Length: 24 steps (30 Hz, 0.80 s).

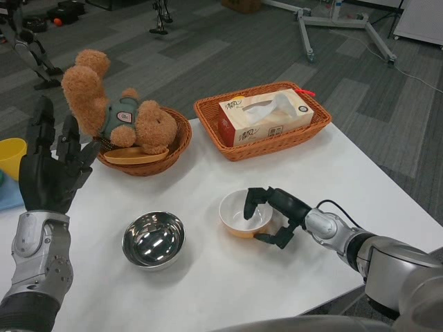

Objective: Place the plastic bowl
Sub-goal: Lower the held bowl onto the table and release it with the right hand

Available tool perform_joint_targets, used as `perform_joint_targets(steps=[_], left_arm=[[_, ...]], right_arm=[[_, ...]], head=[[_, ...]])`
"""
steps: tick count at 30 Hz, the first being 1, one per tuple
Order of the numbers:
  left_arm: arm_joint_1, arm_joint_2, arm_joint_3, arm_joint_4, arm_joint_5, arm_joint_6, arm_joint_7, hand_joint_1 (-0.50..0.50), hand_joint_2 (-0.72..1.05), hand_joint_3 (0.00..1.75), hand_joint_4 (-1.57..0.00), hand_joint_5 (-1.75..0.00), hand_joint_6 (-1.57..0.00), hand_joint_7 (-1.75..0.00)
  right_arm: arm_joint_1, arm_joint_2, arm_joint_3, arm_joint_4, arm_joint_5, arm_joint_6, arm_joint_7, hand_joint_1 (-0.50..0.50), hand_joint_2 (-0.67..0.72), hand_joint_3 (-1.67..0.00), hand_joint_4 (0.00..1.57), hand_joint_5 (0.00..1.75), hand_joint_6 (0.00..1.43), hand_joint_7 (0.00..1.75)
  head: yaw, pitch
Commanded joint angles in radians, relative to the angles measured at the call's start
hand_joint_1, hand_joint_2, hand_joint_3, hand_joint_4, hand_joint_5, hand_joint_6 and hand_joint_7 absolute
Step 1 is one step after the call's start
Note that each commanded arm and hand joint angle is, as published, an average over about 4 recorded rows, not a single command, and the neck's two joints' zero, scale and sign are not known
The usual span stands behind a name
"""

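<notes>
Plastic bowl (243, 214) sits upright on the tabletop (208, 187), just right of the steel bowl (153, 239). Right robot hand (273, 216) clamped on its rim, fingers inside and thumb under. Left robot hand (50, 166) raised, fingers apart, empty. Bowl looks placed; release left.

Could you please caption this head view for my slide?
Right hand grips the plastic bowl on the table beside a steel bowl.

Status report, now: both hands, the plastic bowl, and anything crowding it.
Right hand grips plastic bowl at its rim, bowl on table. Left hand raised, open, empty. Steel bowl sits just left of it, apart.
</notes>
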Motion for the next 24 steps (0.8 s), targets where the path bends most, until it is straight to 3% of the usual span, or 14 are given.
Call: perform_joint_targets(steps=[1, 9, 14, 18, 24], left_arm=[[0.012, -0.001, 0.004, 0.003, 0.0, -0.002, -0.001, -0.5, 0.78, 0.0, 0.0, 0.0, 0.0, 0.0], [0.011, -0.002, 0.004, 0.004, 0.0, -0.001, -0.001, -0.5, 0.78, 0.0, 0.0, 0.0, 0.0, 0.0], [0.011, -0.001, 0.001, 0.002, 0.001, -0.002, -0.001, -0.5, 0.83, 0.0, 0.0, 0.0, 0.0, 0.0], [0.011, -0.001, 0.002, 0.002, 0.0, -0.001, -0.001, -0.5, 0.85, 0.0, 0.0, 0.0, 0.0, 0.0], [0.012, -0.003, 0.009, 0.0, 0.001, -0.003, -0.001, -0.5, 0.78, 0.0, 0.0, 0.0, 0.0, 0.0]], right_arm=[[0.012, 0.0, -0.008, 0.01, 0.017, 0.007, 0.004, -0.46, -0.35, -1.43, 0.61, 1.16, 0.04, 1.24], [0.035, -0.004, -0.03, 0.003, 0.054, -0.025, 0.004, -0.42, -0.11, -0.93, 0.34, 0.53, 0.0, 1.08], [0.044, -0.015, -0.022, -0.013, 0.104, -0.032, 0.006, -0.39, 0.06, -0.63, 0.21, 0.46, 0.0, 0.98], [0.052, -0.021, -0.024, -0.03, 0.135, -0.031, 0.017, -0.38, 0.17, -0.5, 0.17, 0.34, 0.0, 0.98], [0.079, -0.026, -0.016, -0.063, 0.326, -0.027, 0.044, -0.33, 0.3, -0.32, 0.07, 0.1, 0.0, 0.91]], head=[[0.0, 0.0], [-0.004, 0.004], [-0.008, 0.006], [-0.007, 0.006], [0.0, 0.008]])
